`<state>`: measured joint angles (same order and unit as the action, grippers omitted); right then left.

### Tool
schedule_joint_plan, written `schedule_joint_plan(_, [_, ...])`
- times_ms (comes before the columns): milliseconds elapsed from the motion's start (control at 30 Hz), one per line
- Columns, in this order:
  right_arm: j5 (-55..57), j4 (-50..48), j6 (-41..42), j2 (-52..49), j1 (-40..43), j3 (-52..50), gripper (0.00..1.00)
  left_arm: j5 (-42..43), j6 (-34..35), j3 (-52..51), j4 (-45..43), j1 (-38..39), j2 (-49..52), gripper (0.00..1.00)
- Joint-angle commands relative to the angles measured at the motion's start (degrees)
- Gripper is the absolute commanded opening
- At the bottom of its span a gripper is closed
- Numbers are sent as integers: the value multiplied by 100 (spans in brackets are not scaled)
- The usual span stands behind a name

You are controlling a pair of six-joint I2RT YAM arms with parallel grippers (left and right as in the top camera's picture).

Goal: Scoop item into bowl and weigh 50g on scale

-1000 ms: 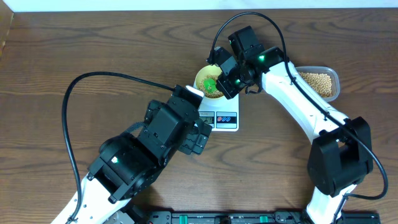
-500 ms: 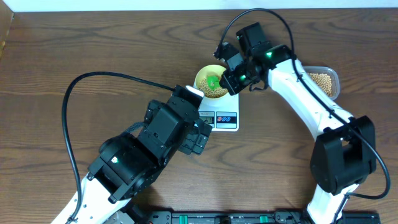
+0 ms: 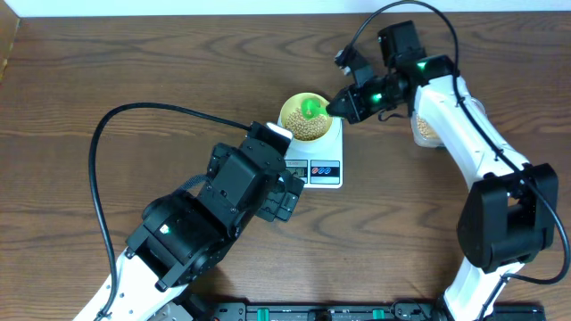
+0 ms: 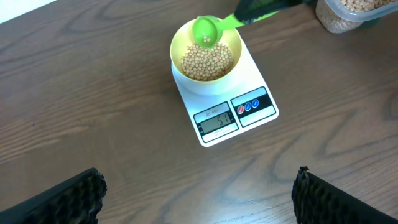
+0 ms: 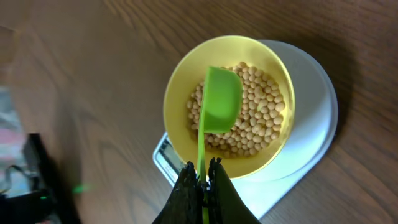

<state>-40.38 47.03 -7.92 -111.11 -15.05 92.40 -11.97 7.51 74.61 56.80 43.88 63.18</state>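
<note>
the right end effector (image 5: 202,179) is clenched on a green scoop (image 5: 219,102), whose handle runs from it out over the bowl (image 5: 176,93) of beans (image 5: 264,118) on the scale (image 4: 252,68). the left end effector (image 4: 199,196), released, hangs apart above the bench (image 4: 93,93).

beans (image 4: 208,61) — tan, filling bowl (image 4: 179,42) | bowl upright on scale (image 4: 255,78)

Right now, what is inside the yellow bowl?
Many beige beans lie in the bowl, and a green scoop is over them. The bowl's bottom is covered by beans, so it cannot be seen.
</note>
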Motion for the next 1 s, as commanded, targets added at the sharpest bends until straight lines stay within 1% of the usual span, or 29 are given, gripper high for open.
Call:
schedule_joint_plan(0, [-684,-11,11,118,175,-15,1,-55,11,31,17,-17,7,98])
schedule_joint_plan(133, [-1095,-7,20,251,374,-15,1,-55,9,31,17,-17,7,98])
schedule_joint_plan(400, [-1152,-11,422,426,627,-15,1,-55,9,31,17,-17,7,98])
schedule_joint_plan(633, [-1464,-4,664,426,778,-15,1,-55,9,31,17,-17,7,98])
schedule_joint_plan(800, [-1412,125,654,424,730,-15,1,-55,11,31,17,-17,7,98])
schedule_joint_plan(967, [-1246,247,415,424,595,-17,1,-55,9,31,17,-17,7,98])
